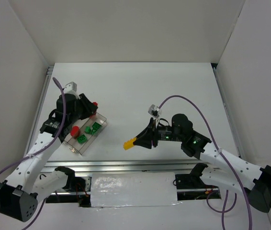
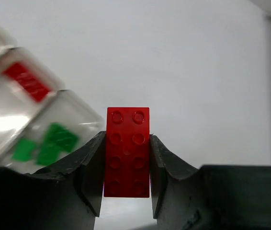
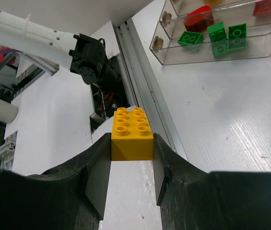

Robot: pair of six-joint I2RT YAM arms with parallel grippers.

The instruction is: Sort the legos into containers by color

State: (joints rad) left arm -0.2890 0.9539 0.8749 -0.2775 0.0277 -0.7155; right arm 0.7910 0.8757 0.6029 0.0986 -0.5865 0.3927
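My left gripper (image 1: 91, 107) is shut on a red studded brick (image 1: 95, 103), held just past the far end of the clear three-compartment tray (image 1: 73, 147). In the left wrist view the red brick (image 2: 127, 153) sits between the fingers, with the tray (image 2: 78, 103) to the left. The tray holds green bricks (image 1: 96, 127) in one compartment and a rounded red brick (image 1: 74, 130) in the middle one. My right gripper (image 1: 138, 140) is shut on a yellow brick (image 1: 129, 142) near the table's front edge. In the right wrist view the yellow brick (image 3: 131, 134) is clamped between the fingers, with the tray (image 3: 250, 48) at upper right.
A metal rail (image 1: 126, 165) runs along the table's front edge, with a white taped strip (image 1: 133, 189) below it. White walls enclose the table on three sides. The left arm's base motor (image 3: 95, 64) shows in the right wrist view.
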